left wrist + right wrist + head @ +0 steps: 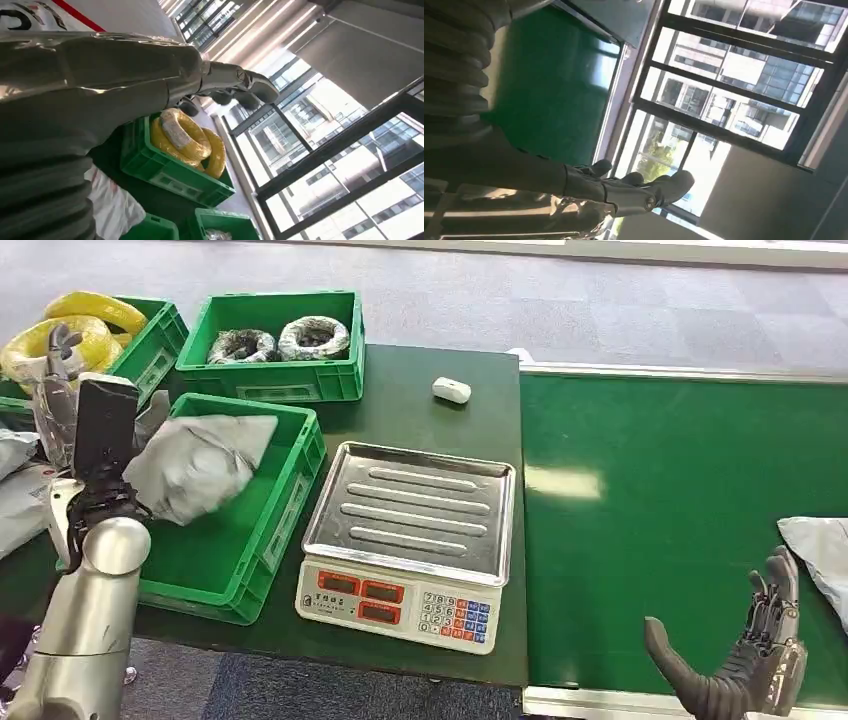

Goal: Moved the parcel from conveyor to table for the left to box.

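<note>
Parcel [818, 555] lies on the green conveyor [680, 510], just beside the right hand [745, 660], whose fingers are apart and empty. Left hand [60, 380] is raised beside a crate [285, 490] on the bench [420, 410], fingers apart. Yellow coils [187, 142] appear in the left wrist view. Scale [405, 540] digits are unreadable.

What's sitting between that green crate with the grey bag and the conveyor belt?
In the head view, a scale with a steel tray sits on the table between the crate and the belt.
</note>
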Controlling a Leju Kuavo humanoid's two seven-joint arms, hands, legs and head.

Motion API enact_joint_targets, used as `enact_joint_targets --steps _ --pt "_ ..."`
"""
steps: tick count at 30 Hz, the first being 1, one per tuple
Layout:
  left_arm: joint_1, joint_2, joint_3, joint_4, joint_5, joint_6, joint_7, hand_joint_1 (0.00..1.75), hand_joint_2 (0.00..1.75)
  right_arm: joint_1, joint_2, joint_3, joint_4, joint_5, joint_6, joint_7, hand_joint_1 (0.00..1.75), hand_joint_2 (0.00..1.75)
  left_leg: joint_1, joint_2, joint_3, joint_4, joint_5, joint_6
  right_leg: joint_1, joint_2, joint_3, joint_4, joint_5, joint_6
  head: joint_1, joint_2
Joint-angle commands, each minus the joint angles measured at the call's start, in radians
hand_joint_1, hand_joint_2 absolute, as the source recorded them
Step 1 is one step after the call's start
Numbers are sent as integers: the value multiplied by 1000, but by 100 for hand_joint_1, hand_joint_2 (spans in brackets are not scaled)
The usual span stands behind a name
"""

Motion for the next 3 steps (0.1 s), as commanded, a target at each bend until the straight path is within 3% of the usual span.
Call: enact_joint_targets --steps 1,3 --pt "30 3 8 62 -18 -21 -6 0 175 11 16 -20 12 35 -7 16 0 175 -1 1 2 -3 2 1 0 -1 2 -2 1 -3 0 0" --pt "88 -27 -9 -21 -24 -24 -23 0 175 20 38 -23 1 69 1 31 0 175 -1 1 2 -3 2 1 0 -1 2 -2 1 -3 0 0"
